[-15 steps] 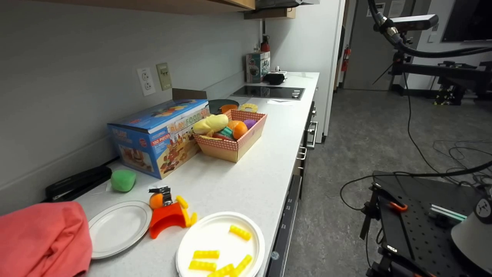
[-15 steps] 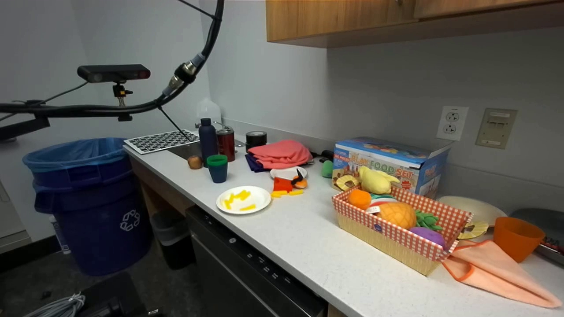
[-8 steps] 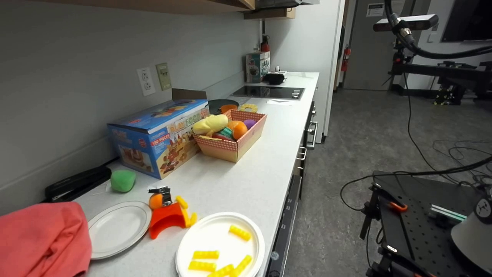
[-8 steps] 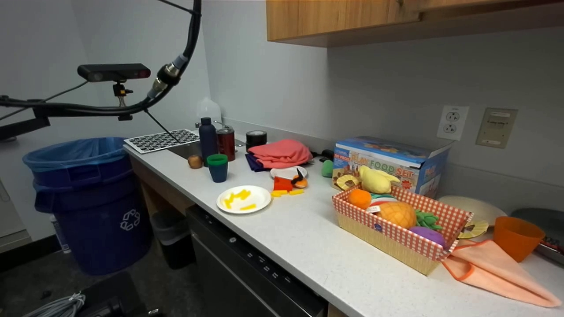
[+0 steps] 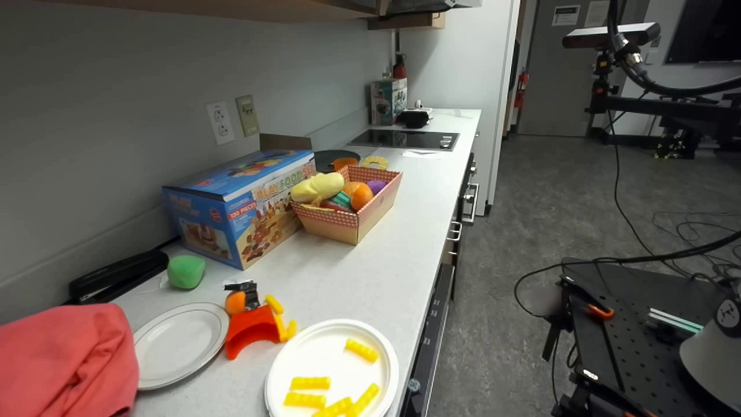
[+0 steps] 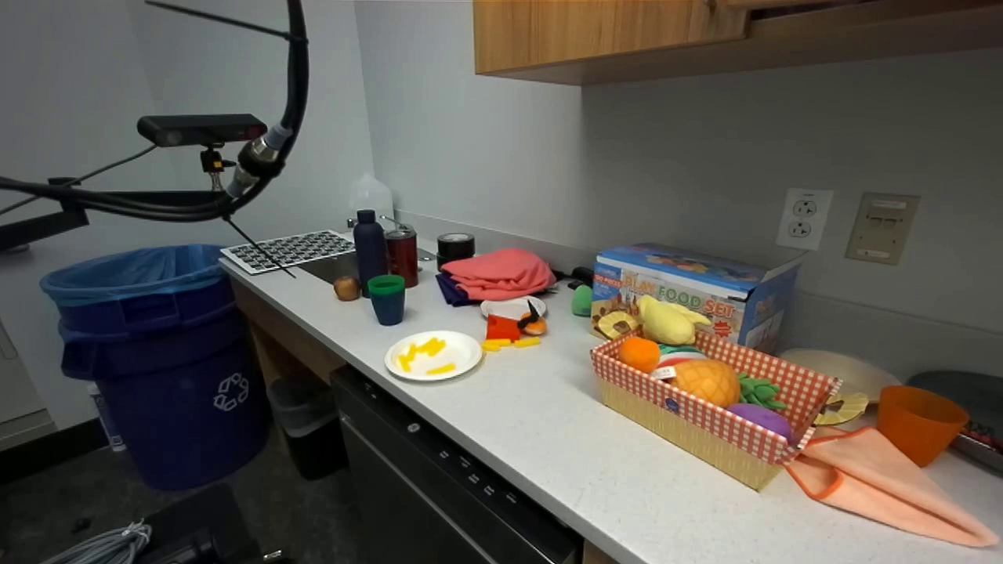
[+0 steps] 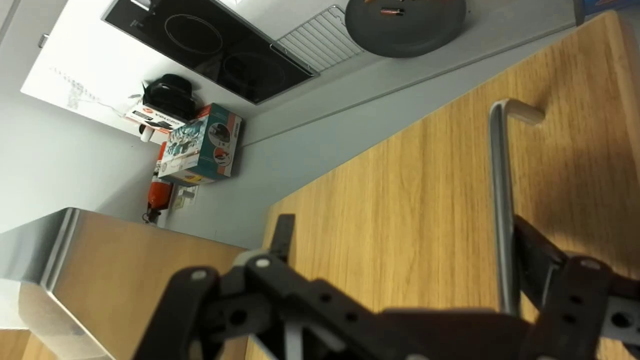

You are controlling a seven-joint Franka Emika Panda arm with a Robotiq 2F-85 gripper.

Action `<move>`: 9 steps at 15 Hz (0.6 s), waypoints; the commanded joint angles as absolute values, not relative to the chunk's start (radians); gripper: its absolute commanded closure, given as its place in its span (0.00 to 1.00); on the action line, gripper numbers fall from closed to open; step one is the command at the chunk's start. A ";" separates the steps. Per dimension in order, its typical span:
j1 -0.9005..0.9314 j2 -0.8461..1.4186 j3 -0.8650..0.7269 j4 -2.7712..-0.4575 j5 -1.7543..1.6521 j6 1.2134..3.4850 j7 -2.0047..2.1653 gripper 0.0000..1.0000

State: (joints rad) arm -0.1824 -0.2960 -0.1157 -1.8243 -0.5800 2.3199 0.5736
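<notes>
In the wrist view a light wooden cupboard door [image 7: 425, 175] fills the middle, with a slim metal bar handle [image 7: 501, 175] standing off it. My gripper [image 7: 401, 220] has its jaws wide apart, and the handle lies between them, close against the right finger [image 7: 537, 250]. Whether that finger presses on the handle or reaches behind it, I cannot tell. The left finger [image 7: 283, 235] stands well off to the side, near the door's edge. Wooden cupboards [image 6: 611, 39] hang at the top of an exterior view, a narrow dark gap showing on their right. Neither exterior view shows the gripper itself.
A metal hood [image 7: 145, 270] sits beside the door. Below are a black cooktop [image 7: 200, 45] and a wire rack [image 7: 325, 42]. The arm's black cable [image 6: 296, 78] loops in the air. The counter holds a checked basket [image 6: 682, 427] and a blue box [image 6: 674, 290].
The cable has shifted left in one exterior view and right in the other. A dark gap has appeared at the right-hand cupboard door, which has swung partly open. Things on the counter are unmoved.
</notes>
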 commanded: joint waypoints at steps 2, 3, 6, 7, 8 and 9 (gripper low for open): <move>-0.300 -0.385 -0.124 -1.875 -0.654 2.361 0.555 0.00; -0.314 -0.396 -0.118 -1.889 -0.663 2.370 0.559 0.00; -0.348 -0.427 -0.109 -1.924 -0.662 2.392 0.562 0.00; -0.357 -0.434 -0.107 -1.934 -0.661 2.406 0.561 0.00; -0.366 -0.439 -0.105 -1.943 -0.658 2.419 0.565 0.00; -0.376 -0.441 -0.100 -1.952 -0.658 2.434 0.573 0.00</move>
State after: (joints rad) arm -0.2605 -0.4024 -0.1081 -1.9719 -0.5816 2.4536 0.5729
